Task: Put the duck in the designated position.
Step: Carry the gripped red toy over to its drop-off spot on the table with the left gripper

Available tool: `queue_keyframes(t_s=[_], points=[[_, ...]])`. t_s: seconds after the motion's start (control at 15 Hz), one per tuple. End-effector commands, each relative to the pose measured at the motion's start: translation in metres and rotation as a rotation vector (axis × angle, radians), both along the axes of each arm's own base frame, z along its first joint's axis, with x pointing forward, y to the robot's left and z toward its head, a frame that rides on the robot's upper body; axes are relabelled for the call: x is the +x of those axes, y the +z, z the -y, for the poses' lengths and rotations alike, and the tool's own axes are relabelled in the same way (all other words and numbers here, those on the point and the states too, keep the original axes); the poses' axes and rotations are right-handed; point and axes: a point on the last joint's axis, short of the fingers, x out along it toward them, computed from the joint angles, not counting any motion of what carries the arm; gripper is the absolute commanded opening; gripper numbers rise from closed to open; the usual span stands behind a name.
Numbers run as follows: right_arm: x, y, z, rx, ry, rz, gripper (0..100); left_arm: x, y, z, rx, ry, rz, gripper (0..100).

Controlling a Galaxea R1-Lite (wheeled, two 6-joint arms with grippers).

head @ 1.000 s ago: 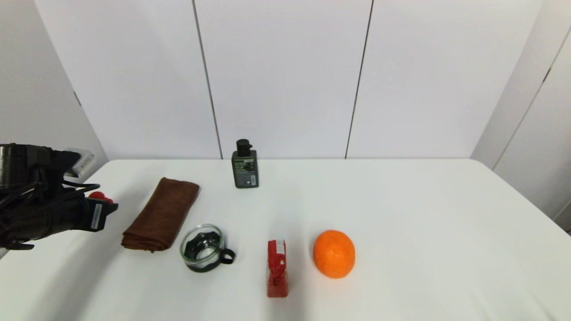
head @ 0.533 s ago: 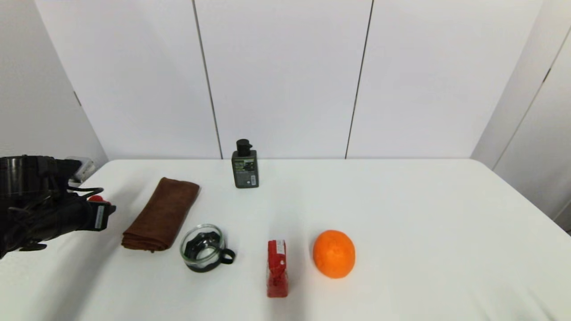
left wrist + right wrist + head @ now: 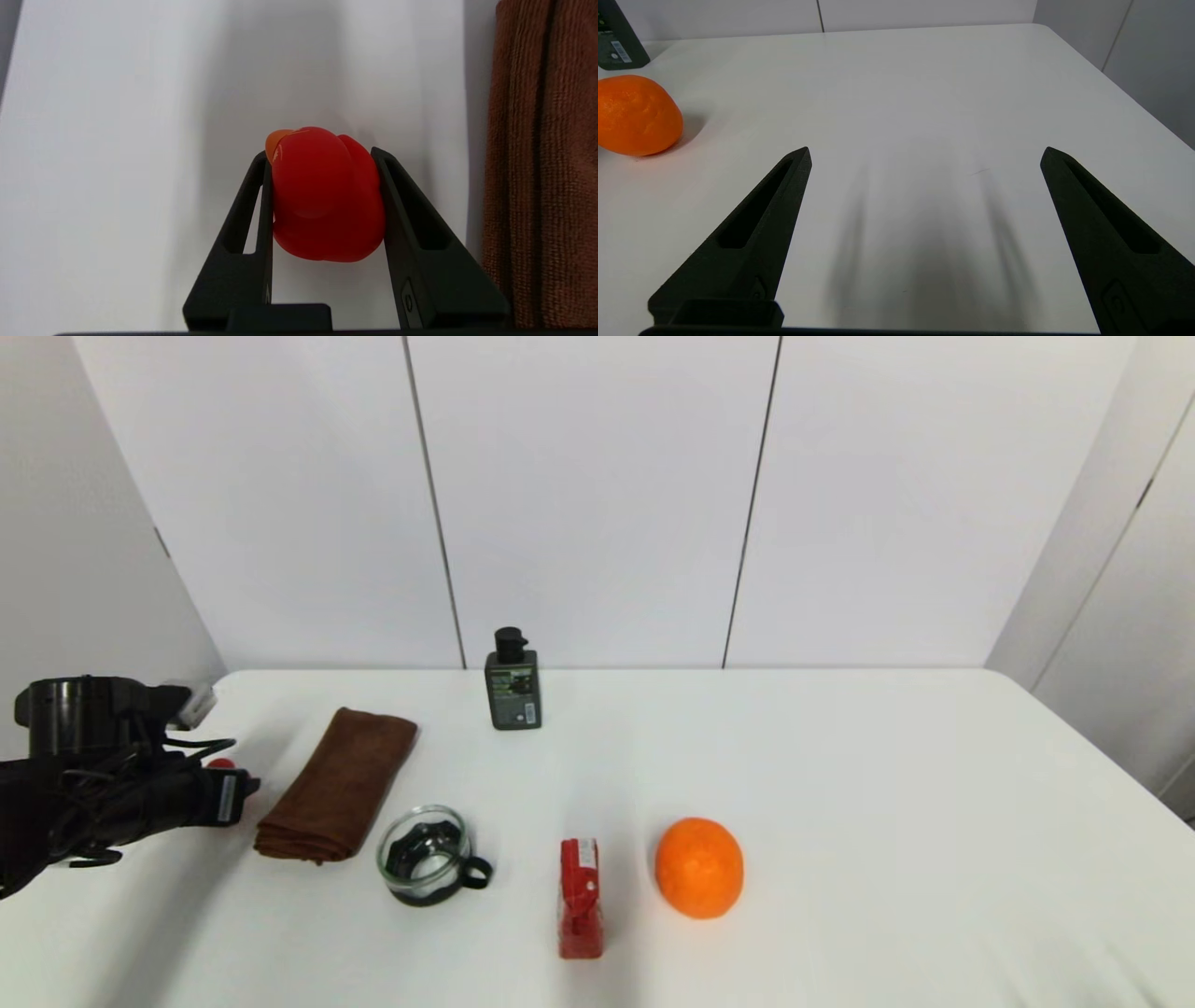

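The duck [image 3: 327, 196] is a small glossy red toy with an orange beak, pinched between my left gripper's [image 3: 320, 156] two black fingers. In the head view only a red sliver of the duck [image 3: 221, 764] peeks above the left gripper [image 3: 233, 784], which hangs over the table's left side, just left of the brown cloth. The white tabletop [image 3: 117, 163] under it is bare and carries no marker. My right gripper [image 3: 924, 154] stands open over bare table at the right, outside the head view, with nothing between its fingers.
A folded brown cloth [image 3: 338, 782] lies right beside the left gripper. Further right are a glass cup [image 3: 428, 854], a red packet [image 3: 580, 896], an orange [image 3: 699, 867] and a dark pump bottle [image 3: 513, 683] at the back. The table's left edge is close.
My left arm has sunk lower and shifted slightly right toward the brown cloth, still holding the duck. Nothing else has moved.
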Motion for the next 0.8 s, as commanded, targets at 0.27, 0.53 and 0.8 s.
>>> queue_keyframes(t_s=[0.27,0.53,0.8], points=[[0.0001,0.0001,0.0,0.0,0.0,-0.001,100,0.0037,-0.0077,0.0013,-0.022,-0.027,-0.019,0],[0.0001,0.0,0.0,0.003,0.0,-0.002,100,0.0046,-0.0049,0.0011,-0.018,-0.028,-0.007,0],[0.0001,0.0001,0.0,0.0,0.0,-0.001,100,0.0039,-0.0027,0.0013,-0.016,-0.028,0.001,0]])
